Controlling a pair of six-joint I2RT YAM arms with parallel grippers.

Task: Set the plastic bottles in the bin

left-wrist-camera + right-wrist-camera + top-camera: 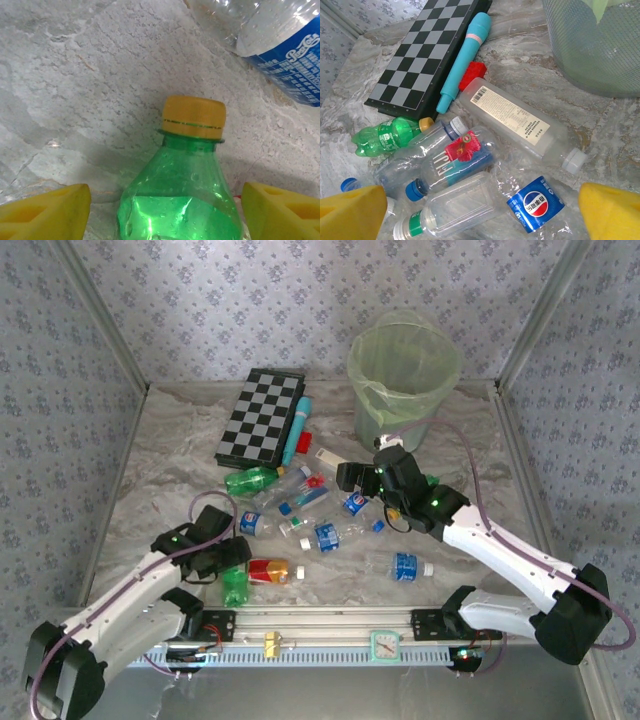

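Left wrist: green bottle (177,200) with a yellow cap (193,116) sits right under the lens, lying on the tabletop (75,90). The left hand (165,210) straddles its shoulder, one yellow finger each side. Any contact is below the frame edge, so I can't tell if it's clamped or just flanking. A blue-label bottle (280,45) lies close by, upper right.

Top view: the left hand is low over the green bottle near the front edge, and a red-yellow label bottle (268,570) lies just beside it. The bin (400,410) is at the far right rear, well apart. The right hand (355,478) hovers over the middle pile, nearer the bin.

Right wrist: fingers wide apart, nothing held. Below are a crushed bottle (536,204), clear ones and a long white-label bottle (520,117).

Risks, my read:
- Thin round plastic gripped near the taper could squirt out or crumple on lift.
- It's a long carry to the bin, so a slip lands in the pile.
- The neighbour may get dragged.
- The right hand could pinch two.

The top view gives route and spacing. The wrist views give finger placement and labels.
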